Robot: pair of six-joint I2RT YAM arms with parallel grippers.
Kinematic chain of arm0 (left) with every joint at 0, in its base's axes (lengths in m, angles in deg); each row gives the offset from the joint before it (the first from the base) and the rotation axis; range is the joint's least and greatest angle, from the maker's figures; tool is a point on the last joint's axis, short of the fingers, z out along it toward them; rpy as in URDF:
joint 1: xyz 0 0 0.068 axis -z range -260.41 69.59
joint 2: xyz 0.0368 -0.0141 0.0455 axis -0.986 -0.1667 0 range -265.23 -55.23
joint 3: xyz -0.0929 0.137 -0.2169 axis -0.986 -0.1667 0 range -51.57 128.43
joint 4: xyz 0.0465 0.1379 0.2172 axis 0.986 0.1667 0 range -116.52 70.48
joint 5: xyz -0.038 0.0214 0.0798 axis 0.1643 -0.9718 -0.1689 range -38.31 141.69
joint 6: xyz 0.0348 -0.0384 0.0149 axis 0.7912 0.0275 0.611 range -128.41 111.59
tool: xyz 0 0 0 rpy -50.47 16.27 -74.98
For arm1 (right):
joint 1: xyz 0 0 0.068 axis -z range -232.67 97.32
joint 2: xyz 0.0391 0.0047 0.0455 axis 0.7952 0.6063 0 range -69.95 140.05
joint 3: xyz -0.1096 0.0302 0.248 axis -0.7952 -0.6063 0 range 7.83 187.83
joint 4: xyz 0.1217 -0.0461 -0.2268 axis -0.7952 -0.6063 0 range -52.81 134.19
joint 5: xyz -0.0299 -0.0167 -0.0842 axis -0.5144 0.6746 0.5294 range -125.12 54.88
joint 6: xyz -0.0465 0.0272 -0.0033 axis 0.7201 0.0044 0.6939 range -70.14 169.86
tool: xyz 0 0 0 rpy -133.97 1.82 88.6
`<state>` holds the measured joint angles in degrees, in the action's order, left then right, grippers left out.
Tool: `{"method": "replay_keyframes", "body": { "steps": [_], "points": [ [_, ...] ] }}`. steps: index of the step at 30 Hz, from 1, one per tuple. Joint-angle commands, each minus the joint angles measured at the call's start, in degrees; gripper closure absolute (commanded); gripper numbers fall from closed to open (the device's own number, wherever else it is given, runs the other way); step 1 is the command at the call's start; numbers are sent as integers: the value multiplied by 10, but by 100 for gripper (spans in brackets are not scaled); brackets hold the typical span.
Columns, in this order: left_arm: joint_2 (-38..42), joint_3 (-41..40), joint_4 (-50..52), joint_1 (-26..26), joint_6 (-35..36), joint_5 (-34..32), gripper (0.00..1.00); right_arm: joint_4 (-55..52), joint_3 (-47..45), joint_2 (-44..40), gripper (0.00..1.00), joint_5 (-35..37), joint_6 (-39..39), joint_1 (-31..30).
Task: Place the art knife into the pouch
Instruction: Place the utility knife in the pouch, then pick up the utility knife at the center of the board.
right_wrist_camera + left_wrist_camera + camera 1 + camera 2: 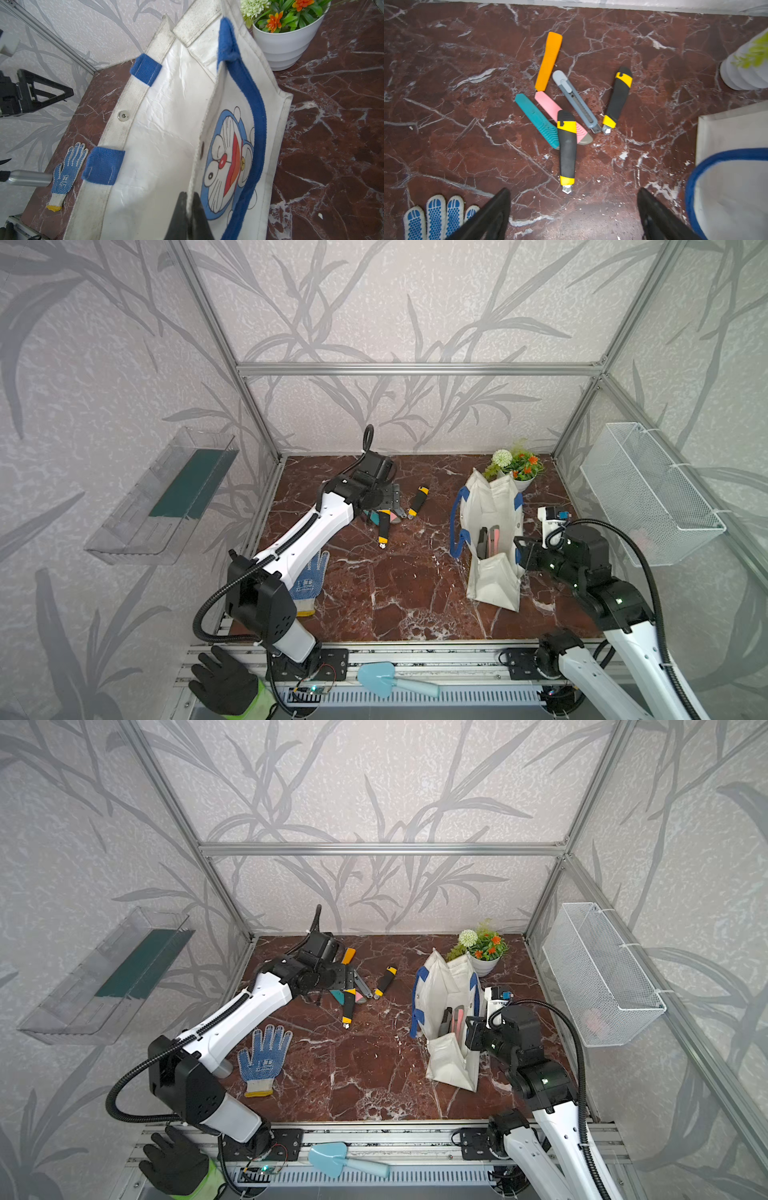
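Closest to the front, a black glove (224,682) and a light blue toy shovel (392,682) are lying on the metal rail. A little farther in, a white glove with blue dots (264,1057) is lying flat on the red-brown stone table (395,593), beside the left arm. Over on the right, the pouch (494,585) is standing up on the table with its mouth open. The right gripper (188,197) is pinching the pouch's top edge tight between its two black fingers, on the side with the blue cartoon cat (226,162). A dark thin thing (482,541) and a pink thin thing (493,538) are standing inside the pouch. Farther back on the left, the left gripper (573,191) is hanging over the art knives (349,1002) with its fingers spread wide, and it is holding nothing. The art knives are lying on the table in a loose bunch, apart from the pouch. A black and yellow knife (566,147) is lying with one end on top of a pink knife (550,104), next to a teal knife (537,120). A grey knife (576,101) and a second black and yellow knife (617,99) are lying just beside them, and an orange knife (549,61) is lying farthest back. At the back, a white flower pot (286,47) is standing behind the pouch.
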<state>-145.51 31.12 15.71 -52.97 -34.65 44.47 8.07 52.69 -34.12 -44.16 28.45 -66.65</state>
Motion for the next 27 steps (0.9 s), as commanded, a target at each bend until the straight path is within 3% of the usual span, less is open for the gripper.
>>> {"method": "replay_keyframes", "body": {
  "steps": [1,7,27],
  "points": [
    [7,-37,-42,-24,-24,23,16,11,-8,-8,100,-7,-3,0],
    [-56,-47,-64,-40,-31,55,25,9,-16,-16,100,-6,-3,1],
    [-237,13,-72,-39,-31,59,36,11,-27,-22,100,1,5,0]
  ]
}}
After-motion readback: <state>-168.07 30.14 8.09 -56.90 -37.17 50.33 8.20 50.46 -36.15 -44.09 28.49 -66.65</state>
